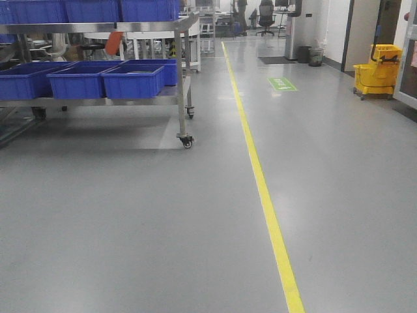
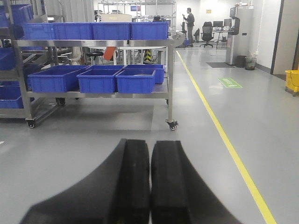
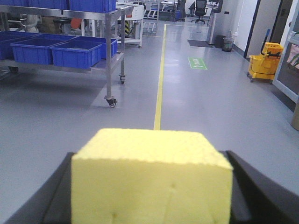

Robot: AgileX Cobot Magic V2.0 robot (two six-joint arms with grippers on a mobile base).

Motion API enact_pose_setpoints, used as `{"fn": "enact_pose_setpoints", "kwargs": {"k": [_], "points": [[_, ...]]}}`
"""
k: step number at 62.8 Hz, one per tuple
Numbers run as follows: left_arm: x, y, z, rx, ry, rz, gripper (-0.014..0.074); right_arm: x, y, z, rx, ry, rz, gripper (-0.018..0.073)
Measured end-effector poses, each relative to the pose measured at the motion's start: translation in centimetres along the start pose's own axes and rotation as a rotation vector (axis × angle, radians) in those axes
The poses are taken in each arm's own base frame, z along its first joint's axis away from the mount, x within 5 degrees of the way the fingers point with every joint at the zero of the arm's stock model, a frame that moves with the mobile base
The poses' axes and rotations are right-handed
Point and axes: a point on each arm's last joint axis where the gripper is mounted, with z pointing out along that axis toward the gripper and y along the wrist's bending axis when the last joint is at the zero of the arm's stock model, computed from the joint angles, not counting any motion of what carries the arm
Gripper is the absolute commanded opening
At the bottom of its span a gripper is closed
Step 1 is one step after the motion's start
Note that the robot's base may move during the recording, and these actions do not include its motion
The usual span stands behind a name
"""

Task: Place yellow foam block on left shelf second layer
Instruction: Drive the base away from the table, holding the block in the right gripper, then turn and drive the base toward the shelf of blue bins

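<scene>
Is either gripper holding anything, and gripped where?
The right gripper clamps the yellow foam block by its two side faces; the left gripper is shut and empty.

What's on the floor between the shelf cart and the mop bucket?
Front view: only a yellow floor line and a green floor sign; otherwise bare.

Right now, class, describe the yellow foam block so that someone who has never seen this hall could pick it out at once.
Follow the yellow floor line back from the steel shelf cart to the right gripper. Clamped between its dark fingers sits the yellow foam block. Unlike the yellow mop bucket by the wall, it is a matte, grainy, blunt-cornered brick.
</scene>
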Motion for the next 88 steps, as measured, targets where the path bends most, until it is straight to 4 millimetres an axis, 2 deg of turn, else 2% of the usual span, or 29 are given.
{"fn": "enact_pose_setpoints", "kwargs": {"k": [88], "points": [[0.00, 0.00, 0.00, 0.000, 0.000, 0.000, 0.0124, 0.00, 0.00, 0.00, 0.000, 0.000, 0.000, 0.0484]]}}
